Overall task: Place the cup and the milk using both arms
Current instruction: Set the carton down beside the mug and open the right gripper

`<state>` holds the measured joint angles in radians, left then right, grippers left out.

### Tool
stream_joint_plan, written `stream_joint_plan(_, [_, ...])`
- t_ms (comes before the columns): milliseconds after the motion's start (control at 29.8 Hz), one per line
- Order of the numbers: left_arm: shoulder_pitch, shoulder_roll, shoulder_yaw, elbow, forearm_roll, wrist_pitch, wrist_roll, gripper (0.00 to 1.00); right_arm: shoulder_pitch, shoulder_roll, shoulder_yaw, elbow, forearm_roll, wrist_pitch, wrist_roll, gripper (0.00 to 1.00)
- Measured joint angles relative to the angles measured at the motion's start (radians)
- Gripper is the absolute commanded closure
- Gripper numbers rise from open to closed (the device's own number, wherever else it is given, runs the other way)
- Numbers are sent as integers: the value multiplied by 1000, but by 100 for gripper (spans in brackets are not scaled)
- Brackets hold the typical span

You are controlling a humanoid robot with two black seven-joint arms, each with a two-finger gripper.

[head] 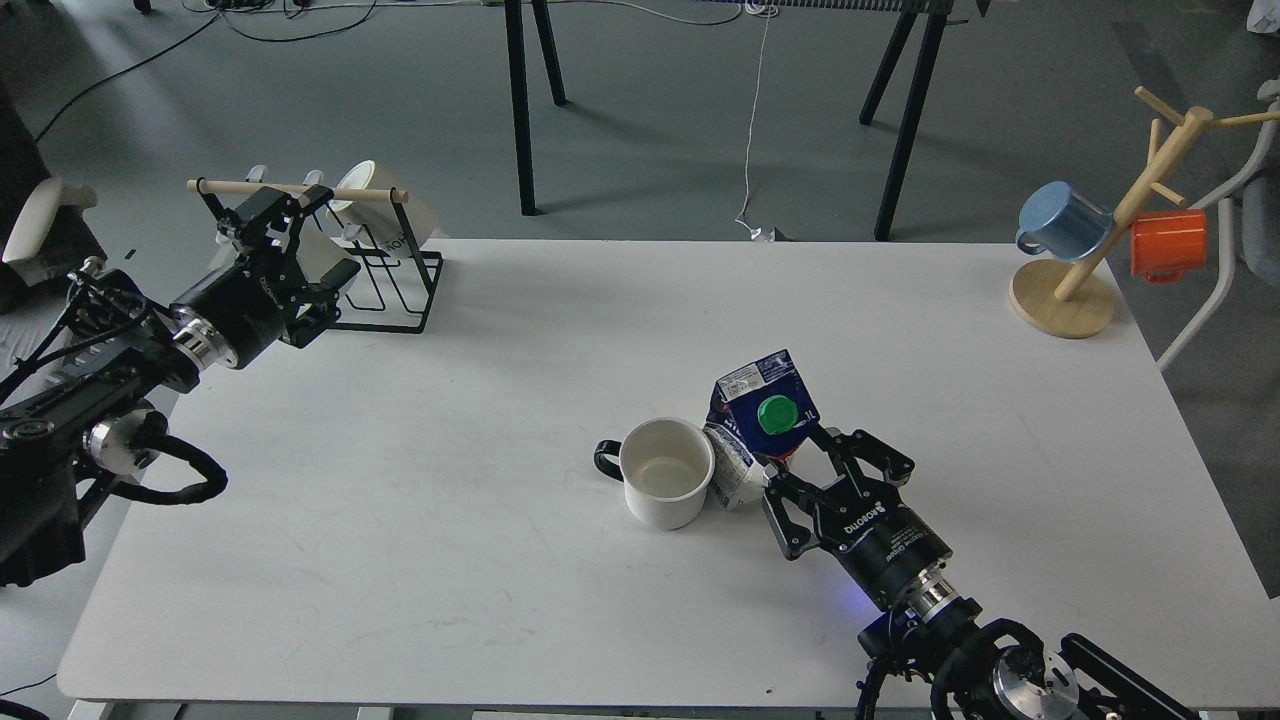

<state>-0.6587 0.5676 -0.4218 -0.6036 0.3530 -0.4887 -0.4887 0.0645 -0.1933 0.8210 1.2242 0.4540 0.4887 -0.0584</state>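
A white cup (665,480) with a black handle stands upright near the middle of the white table (500,400). The milk carton (762,392), blue and white with a green cap (775,415), leans against the cup's right side. My right gripper (805,458) comes in from the lower right and is opening at the carton's lower part. My left gripper (268,215) is far to the left, by the black rack, open and empty, well away from the cup.
A black wire rack (390,285) with a wooden bar and white cups stands at the table's back left corner. A wooden mug tree (1075,290) with a blue mug (1065,222) and an orange mug (1168,243) stands at the back right.
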Motion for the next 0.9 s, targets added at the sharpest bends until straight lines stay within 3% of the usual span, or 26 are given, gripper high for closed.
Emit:
stream_joint_plan(201, [1,-1,1,1,0,0,0,6,-2,0,1,5,0,0,0,32])
stream_joint_plan(302, [1,-1,2,1,0,0,0,6,-3,-1,1,9,0,0,0,26])
stream_joint_plan(402, [1,-2,2,1,0,0,0,6,-8,-2,1,14,1,0,0,3])
stream_joint_plan(905, [1,-12,-2,16,0,0,0,6,-201,-143,50,218,0,0,0,3])
